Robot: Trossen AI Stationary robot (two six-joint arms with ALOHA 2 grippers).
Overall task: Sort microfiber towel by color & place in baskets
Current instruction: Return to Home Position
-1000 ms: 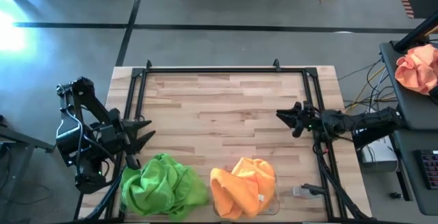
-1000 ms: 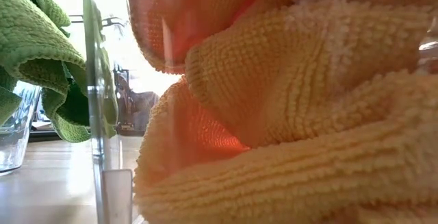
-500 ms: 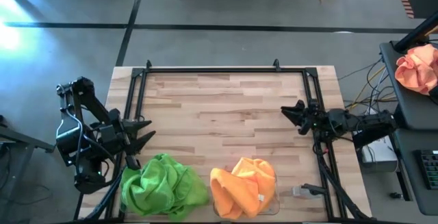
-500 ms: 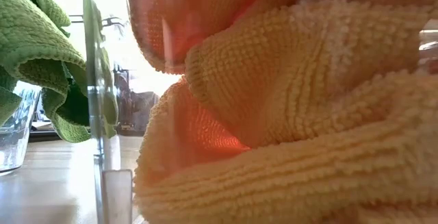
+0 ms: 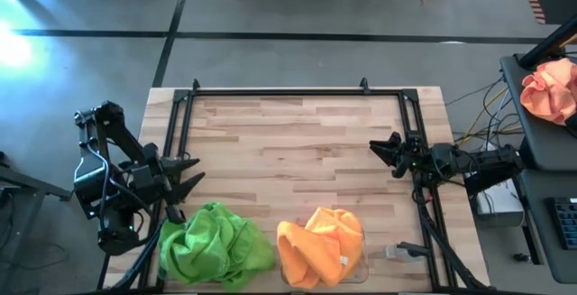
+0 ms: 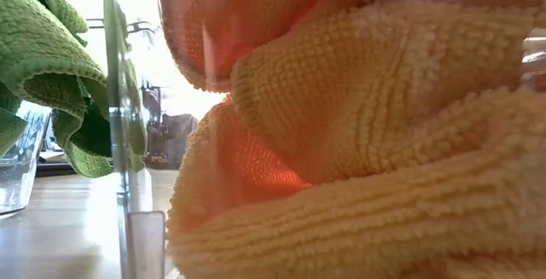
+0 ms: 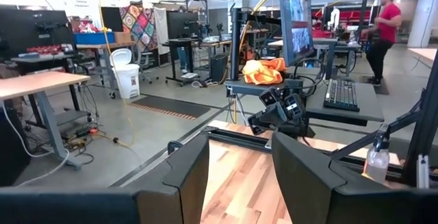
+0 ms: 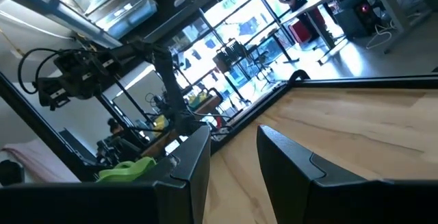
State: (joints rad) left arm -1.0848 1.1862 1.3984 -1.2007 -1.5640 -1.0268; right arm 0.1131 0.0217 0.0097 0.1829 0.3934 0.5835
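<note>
Lime green microfiber towels (image 5: 216, 244) lie heaped near the table's near edge, left of the middle; in the low view the green towels (image 6: 47, 66) hang over a clear basket's wall (image 6: 17, 168). Orange towels (image 5: 315, 245) fill the other clear basket (image 5: 363, 252), pressing against its see-through wall (image 6: 119, 142). My left gripper (image 5: 187, 173) stands open at the table's left edge, empty, its fingers (image 7: 185, 176) level. My right gripper (image 5: 388, 153) stands open at the right edge, empty, apart from both heaps.
A black frame (image 5: 279, 91) runs along the table's far and side edges. The bare wooden top (image 5: 288, 151) lies between the two grippers. A paler peach cloth bundle (image 5: 550, 89) lies on a desk beyond the right edge. A person (image 7: 383, 25) stands far off in the room.
My right gripper has drawn back a little toward the table's right edge and stayed open. The towels and my left gripper have kept still.
</note>
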